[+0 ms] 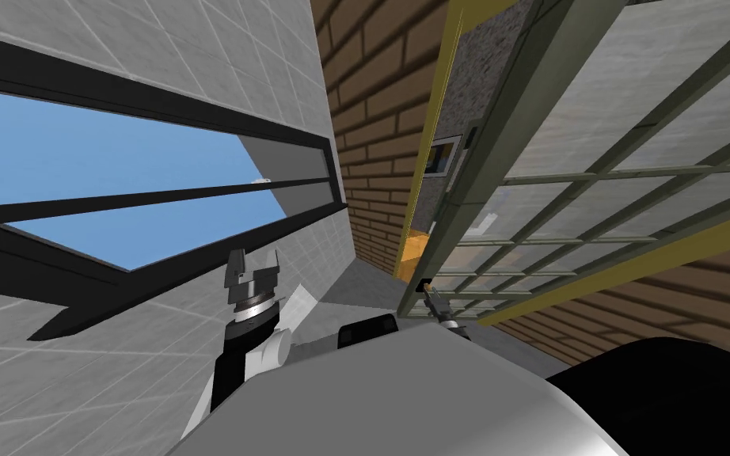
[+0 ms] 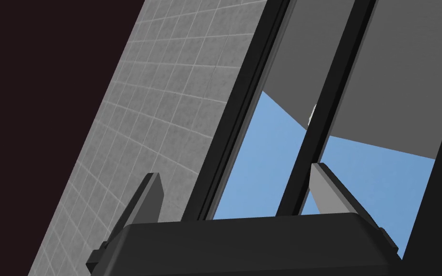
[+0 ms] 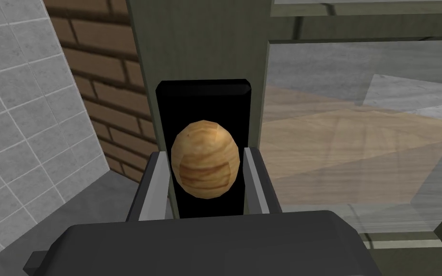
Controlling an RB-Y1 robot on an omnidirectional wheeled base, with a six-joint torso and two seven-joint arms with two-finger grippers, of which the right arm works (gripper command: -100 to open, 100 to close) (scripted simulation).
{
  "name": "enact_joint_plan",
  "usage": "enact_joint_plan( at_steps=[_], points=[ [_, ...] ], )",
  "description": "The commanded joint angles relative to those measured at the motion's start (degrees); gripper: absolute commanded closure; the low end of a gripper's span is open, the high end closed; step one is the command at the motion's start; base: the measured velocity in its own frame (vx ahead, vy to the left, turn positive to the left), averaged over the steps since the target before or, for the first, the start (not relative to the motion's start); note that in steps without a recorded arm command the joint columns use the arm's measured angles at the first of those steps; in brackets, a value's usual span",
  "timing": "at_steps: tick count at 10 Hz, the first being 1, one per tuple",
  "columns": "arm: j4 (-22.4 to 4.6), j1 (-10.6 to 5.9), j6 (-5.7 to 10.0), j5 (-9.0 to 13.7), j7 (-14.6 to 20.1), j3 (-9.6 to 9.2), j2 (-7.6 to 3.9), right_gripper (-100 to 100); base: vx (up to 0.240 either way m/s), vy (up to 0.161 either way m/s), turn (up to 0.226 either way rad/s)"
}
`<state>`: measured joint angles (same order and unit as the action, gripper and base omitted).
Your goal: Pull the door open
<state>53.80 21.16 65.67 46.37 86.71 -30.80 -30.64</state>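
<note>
A green-framed door [image 1: 482,158] with glass panes stands ajar, swung away from its yellow frame [image 1: 428,134]. On its green stile [image 3: 191,43] a black plate [image 3: 203,100] carries a round wooden knob [image 3: 205,160]. My right gripper [image 3: 204,154] is shut on that knob, one finger pressing each side. In the head view the right gripper [image 1: 430,288] is small, at the door's near edge. My left gripper [image 1: 256,255] is raised on the left by the window, open [image 2: 236,170] and holding nothing.
A grey tiled wall [image 1: 157,47] with a black-framed window [image 1: 118,182] runs along my left. A brick wall [image 1: 371,119] closes the corner beside the door frame, and more brick [image 1: 672,293] lies to the right. A narrow strip of grey floor [image 1: 363,285] lies between them.
</note>
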Motion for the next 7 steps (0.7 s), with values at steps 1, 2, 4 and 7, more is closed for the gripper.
enact_joint_plan(
  at_steps=[1, 2, 4, 7],
  points=[
    [-0.7, -0.08, 0.86, -0.4, 0.9, -0.70, -0.51, 100, -0.190, -0.045, 0.156],
    [-1.0, -0.12, 1.26, -0.7, 1.3, -1.04, -0.76, 100, -0.240, -0.074, 0.174],
    [-1.7, -0.21, 2.16, -1.1, 2.3, -1.77, -1.30, 100, -0.228, 0.007, 0.115],
    [-3.0, -0.37, 3.77, -2.0, 3.9, -3.09, -2.26, 100, -0.240, -0.014, 0.130]
  ],
)
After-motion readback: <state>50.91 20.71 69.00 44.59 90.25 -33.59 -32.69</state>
